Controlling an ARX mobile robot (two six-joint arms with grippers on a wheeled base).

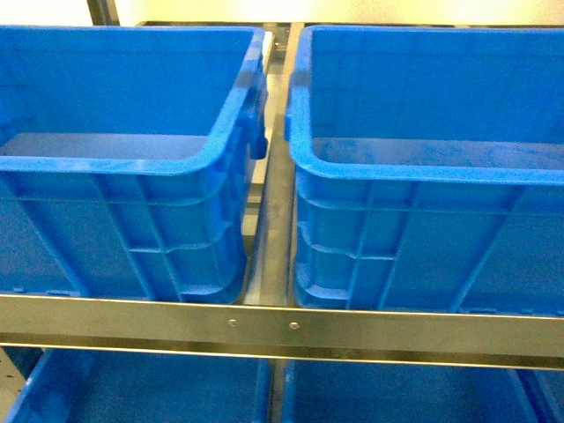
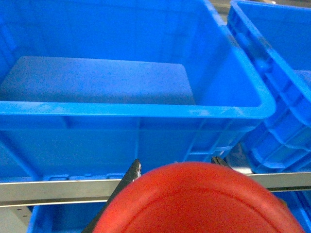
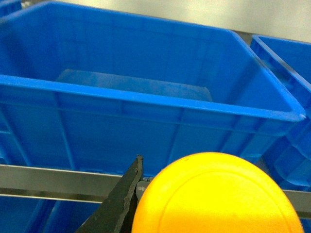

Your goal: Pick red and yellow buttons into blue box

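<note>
Both wrist views are filled at the bottom by a button cap. The red button (image 2: 199, 204) sits in my left gripper (image 2: 178, 167), whose dark fingertips (image 2: 131, 175) show at either side of the dome. The yellow button (image 3: 216, 196) is held by my right gripper (image 3: 214, 167); only its left finger (image 3: 121, 194) shows. Both button bodies are hidden behind their caps. Each gripper hangs in front of and below the rim of a deep blue box (image 2: 146, 109) (image 3: 146, 99). The two boxes stand side by side in the head view (image 1: 132, 167) (image 1: 423, 172), where neither gripper appears.
The boxes rest on a shelf behind a metal rail (image 1: 282, 326), with a narrow gap (image 1: 275, 176) between them. More blue crates (image 1: 159, 388) sit on the level below. A further crate (image 3: 291, 97) borders the right wrist view.
</note>
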